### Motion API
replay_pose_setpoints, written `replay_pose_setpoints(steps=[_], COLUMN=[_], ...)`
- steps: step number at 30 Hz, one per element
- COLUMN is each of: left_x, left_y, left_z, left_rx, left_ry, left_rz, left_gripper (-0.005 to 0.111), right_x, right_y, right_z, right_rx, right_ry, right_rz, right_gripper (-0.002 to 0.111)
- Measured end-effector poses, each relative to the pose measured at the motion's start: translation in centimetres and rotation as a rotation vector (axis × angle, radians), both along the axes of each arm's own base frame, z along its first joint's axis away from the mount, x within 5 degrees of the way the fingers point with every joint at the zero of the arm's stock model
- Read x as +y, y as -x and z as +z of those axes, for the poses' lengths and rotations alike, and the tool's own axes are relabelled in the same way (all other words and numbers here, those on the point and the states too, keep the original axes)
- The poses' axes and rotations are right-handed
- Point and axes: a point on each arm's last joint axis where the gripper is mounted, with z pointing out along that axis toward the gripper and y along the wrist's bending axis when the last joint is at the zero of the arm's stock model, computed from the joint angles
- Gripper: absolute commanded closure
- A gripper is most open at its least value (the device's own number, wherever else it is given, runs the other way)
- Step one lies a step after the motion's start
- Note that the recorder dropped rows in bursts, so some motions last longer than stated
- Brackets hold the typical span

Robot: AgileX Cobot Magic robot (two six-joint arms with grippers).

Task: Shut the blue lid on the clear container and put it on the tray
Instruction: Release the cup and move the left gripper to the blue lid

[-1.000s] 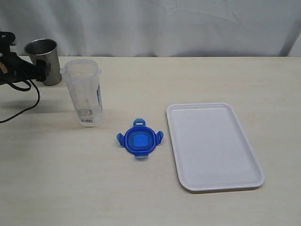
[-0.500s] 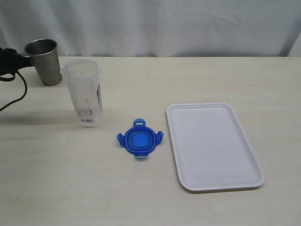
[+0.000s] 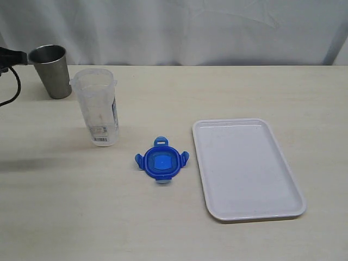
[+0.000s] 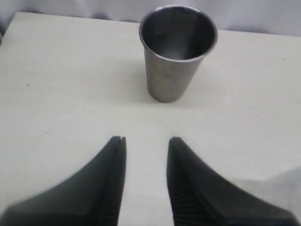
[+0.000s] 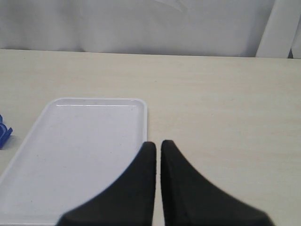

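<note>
The clear container (image 3: 98, 106) stands upright and uncovered on the table, left of centre. The blue lid (image 3: 161, 163) lies flat on the table between it and the white tray (image 3: 247, 168), its tabs spread out. Only the tip of my left gripper (image 3: 23, 56) shows at the far left edge, beside the steel cup. In the left wrist view that gripper (image 4: 146, 141) is open, with bare table between its fingers. My right gripper (image 5: 157, 143) is shut and empty, hovering at the tray's (image 5: 89, 150) edge. A sliver of the blue lid (image 5: 3, 132) shows there too.
A grey steel cup (image 3: 50, 70) stands upright at the back left, just behind the container; in the left wrist view the cup (image 4: 176, 52) is directly ahead of the fingers. A white curtain backs the table.
My left arm has drawn back to the left, away from the steel cup, and is now almost out of the exterior view. Container, lid and tray have not moved.
</note>
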Motion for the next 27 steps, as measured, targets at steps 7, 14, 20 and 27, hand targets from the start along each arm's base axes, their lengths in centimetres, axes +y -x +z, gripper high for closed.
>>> replay_pose_setpoints(steps=[7, 14, 20, 27], left_x=[-3.0, -7.7, -11.5, -14.6], left_y=[4.8, 10.5, 12.9, 13.0], left_z=[0.6, -0.3, -1.9, -4.8], left_rx=[0.069, 0.087, 0.157, 0.297], left_ry=[0.101, 0.238, 0.295, 0.344], left_rz=[-0.164, -0.428, -0.603, -0.635], left_gripper=[0.072, 0.072, 0.072, 0.072], right_x=[0.0, 0.0, 0.0, 0.0], right_y=[0.0, 0.0, 0.0, 0.0], right_z=[0.0, 0.0, 0.0, 0.0], right_rx=[0.000, 0.000, 0.000, 0.000], right_ry=[0.000, 0.000, 0.000, 0.000], right_rz=[0.000, 0.000, 0.000, 0.000], right_gripper=[0.104, 0.104, 0.104, 0.104])
